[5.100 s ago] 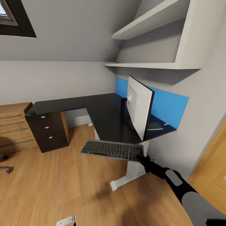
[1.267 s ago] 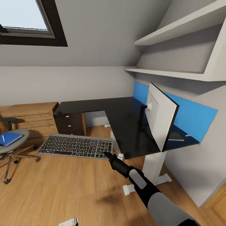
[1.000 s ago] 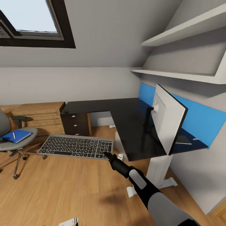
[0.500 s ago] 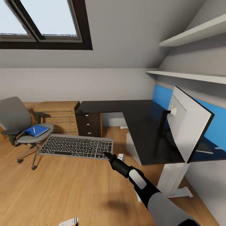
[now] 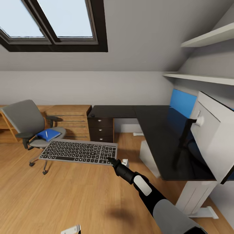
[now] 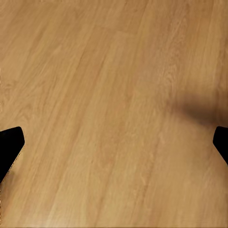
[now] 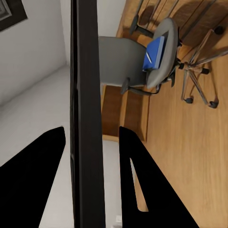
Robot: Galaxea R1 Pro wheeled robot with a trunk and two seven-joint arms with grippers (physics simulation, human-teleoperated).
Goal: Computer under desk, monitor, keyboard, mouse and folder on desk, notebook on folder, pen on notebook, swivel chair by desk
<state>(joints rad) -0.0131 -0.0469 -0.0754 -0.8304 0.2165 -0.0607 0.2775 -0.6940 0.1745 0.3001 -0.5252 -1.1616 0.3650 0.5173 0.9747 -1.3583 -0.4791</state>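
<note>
Keyboard (image 5: 79, 152) held level above floor; folder (image 5: 48, 134) with pen (image 5: 46, 133) on swivel chair (image 5: 31, 125).

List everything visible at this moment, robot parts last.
keyboard: 1, dark keys, grey frame; held in the air over the floor
swivel chair: 1, grey; left, by wooden shelving
folder: 1, blue; on chair seat
pen: 1, pale; on folder
desk: 1, black top, white legs; right
monitor: 1, white back; on desk
drawer unit: 1, black; under desk
skylight: dark frame; ceiling
right gripper: 1, black; holding keyboard's edge
left gripper: dark fingertips apart above floor
</note>
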